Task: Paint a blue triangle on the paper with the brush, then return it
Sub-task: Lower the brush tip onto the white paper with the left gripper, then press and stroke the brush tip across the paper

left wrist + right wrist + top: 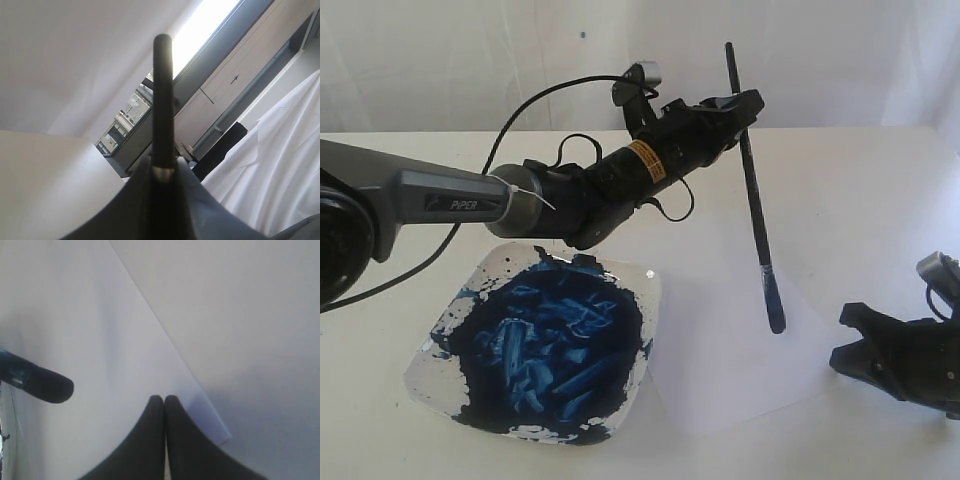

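My left gripper (745,105) is shut on the brush (755,210), gripping the upper part of its black handle (162,100). The brush hangs almost upright. Its blue-stained tip (776,318) is low over the right part of the paper (720,330); I cannot tell whether it touches. That tip (45,385) also shows in the right wrist view above the paper (100,340). No blue triangle shows on the sheet. My right gripper (865,335) rests low at the paper's right corner, shut with nothing in it (164,399).
A square white dish (645,285) smeared with dark blue paint sits at the front left, touching the paper's left edge. The left arm reaches over the dish's far side. The off-white table (860,200) extends behind and to the right.
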